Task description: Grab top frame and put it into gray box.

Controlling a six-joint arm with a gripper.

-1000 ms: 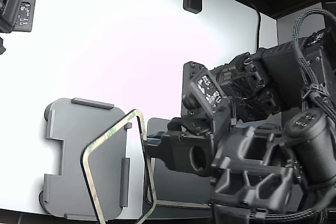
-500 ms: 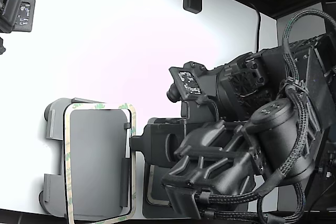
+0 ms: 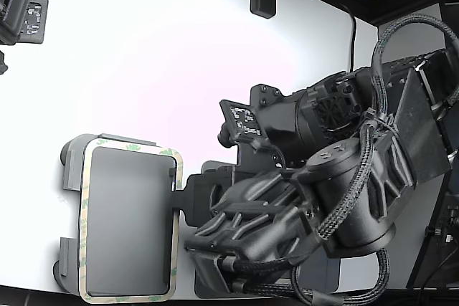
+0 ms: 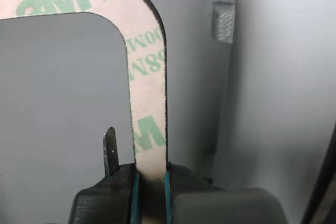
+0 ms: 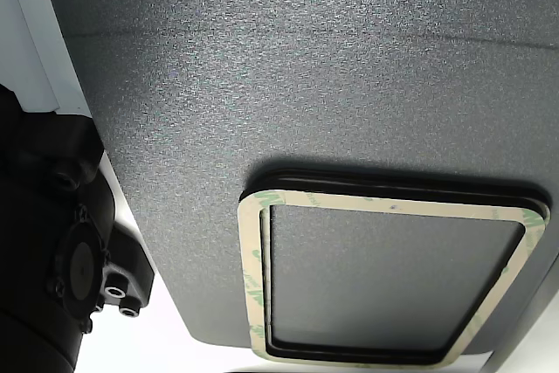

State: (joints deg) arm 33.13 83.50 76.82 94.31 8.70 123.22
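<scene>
1. Wrist view shows the thin flat cream-beige rectangular frame with green print and a black edge (image 4: 147, 77) pinched between the two teal-lined pads of my claw (image 4: 151, 192), which is clamped on one of its long sides.
2. Seen from the exterior view, the frame (image 3: 83, 213) lies flat over the light gray shallow plastic tray with raised edge tabs (image 3: 69, 159), its outline roughly matching the tray's rim; I cannot tell whether it rests on the tray floor or hangs just above it.
3. My claw (image 3: 179, 198) reaches the frame's edge on the exterior view's right, about midway along that side.
4. A small raised tab of the tray (image 4: 223, 22) stands just beside the frame's rounded corner in the wrist view.
5. The tray sits on the white table (image 3: 143, 55), near its lower edge in the exterior view.
6. The other view shows another cream-beige frame (image 5: 253, 268) lying on a dark gray textured flat mat (image 5: 306, 67).
</scene>
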